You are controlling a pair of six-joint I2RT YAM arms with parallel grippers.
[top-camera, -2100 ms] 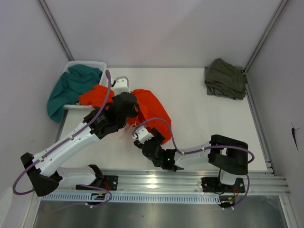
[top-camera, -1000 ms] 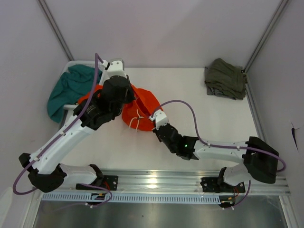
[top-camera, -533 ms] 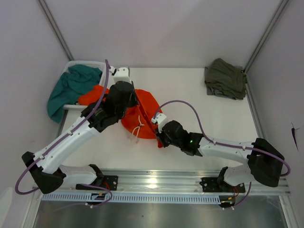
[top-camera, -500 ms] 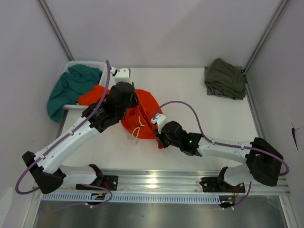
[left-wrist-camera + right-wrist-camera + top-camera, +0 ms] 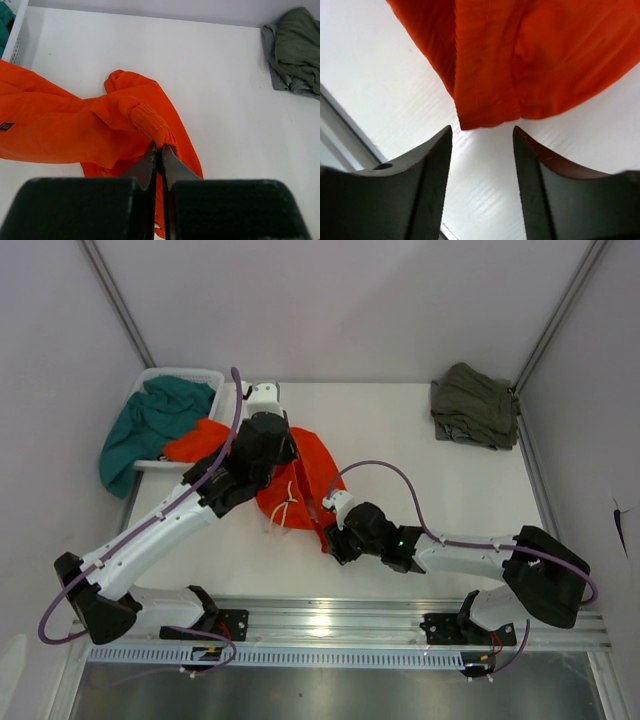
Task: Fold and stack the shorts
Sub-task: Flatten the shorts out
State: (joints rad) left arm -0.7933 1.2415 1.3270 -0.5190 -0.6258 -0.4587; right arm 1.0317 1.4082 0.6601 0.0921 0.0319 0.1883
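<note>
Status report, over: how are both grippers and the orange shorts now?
Left gripper shut on orange shorts, bunched edge. Right gripper open, hem just ahead of its fingers, not held. Green shorts lie apart, far right corner.

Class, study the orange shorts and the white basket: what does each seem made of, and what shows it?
Orange shorts: soft matte cloth, probably knit; it creases and bunches. White basket: likely rigid smooth plastic; its wall shows a grid of holes.

Plain bright orange shorts (image 5: 315,465) carry a white drawstring (image 5: 288,510); the teal garment (image 5: 140,430), olive-green shorts (image 5: 475,405) and white table (image 5: 430,480) are unpatterned.
</note>
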